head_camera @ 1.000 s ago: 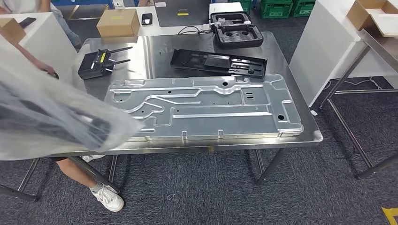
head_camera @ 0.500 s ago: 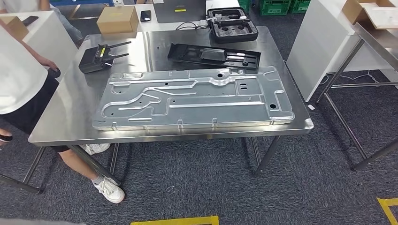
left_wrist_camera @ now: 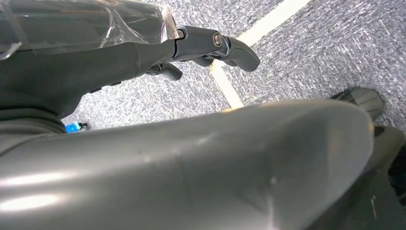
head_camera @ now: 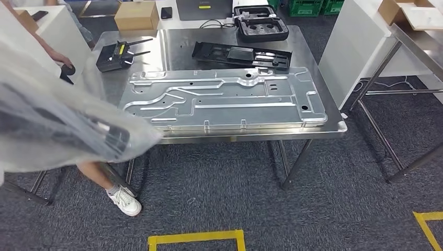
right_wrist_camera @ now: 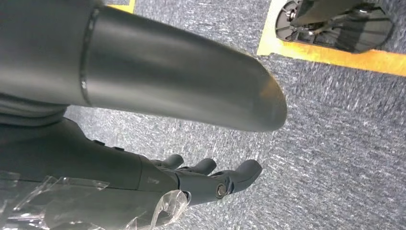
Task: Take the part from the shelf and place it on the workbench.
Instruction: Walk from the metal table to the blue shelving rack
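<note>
The steel workbench stands ahead of me with a large stamped silver metal plate lying flat on it. My left arm, wrapped in clear plastic, blurs across the head view's left and hides the bench's near left corner. The left hand hangs over grey carpet and a yellow tape line, fingers stretched out and holding nothing. My right hand is over carpet too, its fingers spread and nothing in them. Neither hand touches the bench or the plate.
Behind the plate lie a black tray, a black remote controller and a black foam case. A person stands at the bench's left end. A white cabinet and another table are on the right. Yellow tape marks the floor.
The whole picture has shifted, so the camera has moved. My plastic-wrapped left arm, out of the head view half a second ago, has swung back in on the left.
</note>
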Motion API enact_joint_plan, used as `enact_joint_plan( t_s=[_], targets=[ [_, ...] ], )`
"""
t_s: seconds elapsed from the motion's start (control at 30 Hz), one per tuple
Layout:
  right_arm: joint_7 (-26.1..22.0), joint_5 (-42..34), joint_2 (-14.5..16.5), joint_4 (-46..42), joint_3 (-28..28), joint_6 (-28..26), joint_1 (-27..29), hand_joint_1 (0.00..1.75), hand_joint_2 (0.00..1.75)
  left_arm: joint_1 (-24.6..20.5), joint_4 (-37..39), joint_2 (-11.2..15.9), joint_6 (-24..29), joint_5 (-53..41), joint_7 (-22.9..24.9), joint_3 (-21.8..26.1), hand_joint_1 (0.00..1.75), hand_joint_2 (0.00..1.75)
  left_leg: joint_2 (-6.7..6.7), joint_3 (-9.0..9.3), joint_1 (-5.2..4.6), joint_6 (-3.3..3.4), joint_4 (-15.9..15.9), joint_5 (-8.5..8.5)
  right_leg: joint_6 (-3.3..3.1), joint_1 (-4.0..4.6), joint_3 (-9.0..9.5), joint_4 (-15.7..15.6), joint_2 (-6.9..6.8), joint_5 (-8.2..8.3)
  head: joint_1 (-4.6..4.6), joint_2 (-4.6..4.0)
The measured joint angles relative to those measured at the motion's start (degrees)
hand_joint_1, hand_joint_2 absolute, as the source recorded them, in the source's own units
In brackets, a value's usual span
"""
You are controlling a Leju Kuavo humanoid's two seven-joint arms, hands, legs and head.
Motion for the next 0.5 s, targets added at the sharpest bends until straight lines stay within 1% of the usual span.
enact_joint_plan(
  t_s=[0.03,0.07,0.1,0.13,0.17,0.2,0.23,0.27,0.3,0.33,0.37,0.4,0.43,0.47,0.5],
  targets=[
    [0.0,0.0,0.2,0.1,0.0,0.0,0.0,0.0,0.0,0.0,0.0,0.0,0.0,0.0,-0.1,0.0,0.0,0.0,0.02,-0.34,-0.09,-0.32,0.4,0.2,-0.25,0.09,1.01,-2.0,0.08,-0.11,-0.02,0.0],
    [0.1,0.0,0.3,0.2,0.0,0.0,-0.1,0.0,0.0,0.0,0.0,0.1,0.0,0.0,-0.1,0.0,0.0,0.0,0.04,-0.63,-0.14,-0.65,0.7,0.44,-0.59,0.25,1.08,-2.6,0.16,-0.19,-0.03,0.0],
    [0.1,0.0,0.4,0.3,0.0,0.0,0.0,0.0,0.0,0.0,0.0,0.2,0.0,0.0,-0.2,0.0,0.0,0.0,0.02,-0.79,-0.08,-1.0,0.8,0.67,-1.07,0.2,0.72,-2.6,0.14,0.0,-0.06,0.0],
    [0.2,0.0,0.6,0.4,0.0,0.0,-0.1,0.0,0.0,0.0,0.0,0.3,0.0,0.0,-0.4,0.0,0.0,0.0,-0.04,-1.04,0.06,-1.33,1.2,0.32,-1.53,0.14,0.49,-2.6,0.05,0.27,-0.11,0.0],
    [0.3,0.0,0.7,0.5,0.0,0.1,-0.1,0.0,0.0,0.1,0.0,0.4,0.0,0.0,-0.6,0.0,0.0,0.0,-0.11,-1.55,0.22,-1.69,2.5,-0.9,-2.08,0.09,0.21,-2.7,-0.09,0.63,-0.12,0.0],
    [0.6,0.1,0.8,0.6,0.0,0.3,-0.2,0.0,0.0,0.1,0.0,0.5,0.0,0.0,-0.8,0.0,0.0,0.0,-0.18,-2.47,0.41,-2.09,5.0,-3.03,-2.58,0.01,-0.21,-2.7,-0.22,1.05,-0.14,0.0],
    [0.8,0.1,0.9,0.7,0.1,0.5,-0.2,0.0,0.0,0.1,0.0,0.6,-0.1,0.0,-1.0,0.0,0.0,0.0,-0.22,-3.73,0.58,-2.5,8.7,-5.78,-2.89,0.05,-0.73,-2.7,-0.31,1.47,-0.16,0.0],
    [0.9,0.2,1.0,0.7,0.1,0.7,-0.2,0.0,0.0,0.1,0.0,0.6,-0.1,0.0,-1.2,0.0,0.0,0.0,-0.23,-5.09,0.72,-2.83,12.9,-8.36,-3.08,0.08,-1.32,-2.7,-0.35,1.91,-0.16,0.0],
    [1.0,0.3,1.0,0.8,0.1,0.8,-0.2,0.0,0.0,0.1,0.0,0.7,-0.2,0.0,-1.3,0.0,0.0,0.0,-0.23,-6.05,0.84,-3.05,16.5,-10.04,-3.1,0.11,-1.92,-2.6,-0.37,2.34,-0.16,0.0],
    [1.0,0.3,1.1,0.8,0.2,0.7,-0.1,0.0,0.0,0.1,0.0,0.7,-0.2,0.0,-1.4,0.0,0.0,0.0,-0.23,-6.2,0.9,-3.15,18.4,-10.54,-3.07,0.13,-2.48,-2.6,-0.37,2.75,-0.16,0.0],
    [0.9,0.3,1.1,0.8,0.2,0.7,-0.1,0.0,0.0,0.2,0.0,0.8,-0.2,0.0,-1.4,0.0,0.0,0.0,-0.23,-5.26,0.92,-3.12,18.1,-9.89,-3.01,0.14,-2.97,-2.6,-0.36,3.12,-0.16,0.0],
    [0.7,0.3,1.1,0.8,0.2,0.7,-0.1,0.0,0.0,0.2,0.0,0.9,-0.2,0.0,-1.3,0.0,0.0,0.0,-0.23,-3.14,0.92,-2.98,15.3,-8.4,-2.91,0.14,-3.35,-2.6,-0.32,3.45,-0.16,0.0],
    [0.6,0.4,1.2,0.8,0.2,0.6,-0.1,0.0,0.0,0.1,0.0,0.9,-0.2,0.0,-1.2,0.0,0.0,0.0,-0.26,-0.11,0.88,-2.7,10.7,-6.7,-2.78,0.14,-3.63,-2.6,-0.27,3.76,-0.16,0.0],
    [0.4,0.4,1.3,0.8,0.2,0.5,-0.2,0.0,0.0,0.1,0.0,1.0,-0.2,0.0,-1.0,0.0,0.0,0.0,-0.31,2.96,0.76,-2.31,5.7,-5.53,-2.58,0.21,-3.87,-2.6,-0.22,4.04,-0.17,0.0],
    [0.3,0.5,1.3,0.8,0.2,0.4,-0.2,0.0,0.0,0.0,0.0,1.0,-0.2,0.0,-0.9,0.0,0.0,0.0,-0.35,5.24,0.61,-1.95,1.8,-4.81,-2.31,0.26,-4.05,-2.6,-0.19,4.34,-0.16,0.0]
  ],
)
